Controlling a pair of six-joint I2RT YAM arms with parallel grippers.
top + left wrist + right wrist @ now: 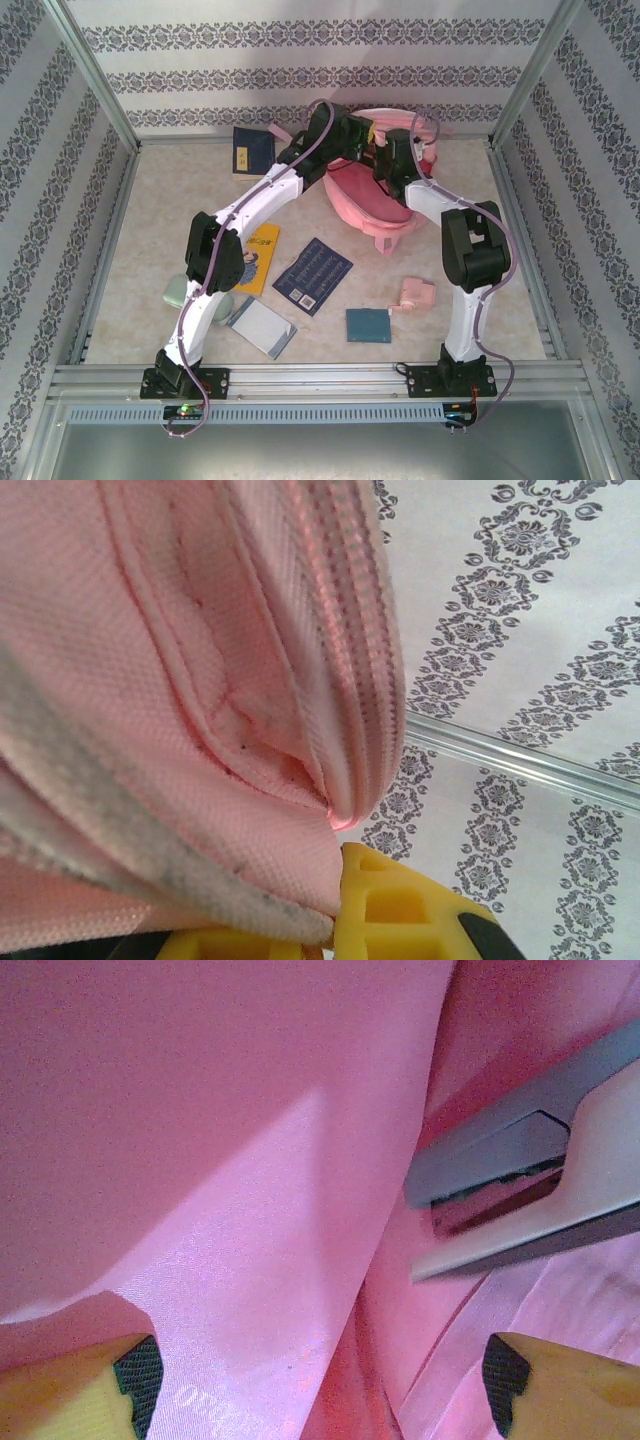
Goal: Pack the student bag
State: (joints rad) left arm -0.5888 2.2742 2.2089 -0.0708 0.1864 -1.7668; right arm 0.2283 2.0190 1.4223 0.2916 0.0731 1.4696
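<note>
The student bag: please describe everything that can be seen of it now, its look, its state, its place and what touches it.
The student bag is a large pink fabric backpack lying open at the far middle of the table. Outside it is coarsely woven, with a pink zip and a greyish edge; the lining looks smooth and shiny. The left pincer is shut on its rim by the zip. The right pincer stands open inside it, near a grey and white item.

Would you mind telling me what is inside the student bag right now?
Pink lining and a grey-and-white object lie before the open right end effector; folds hide the rest inside the student bag.
</note>
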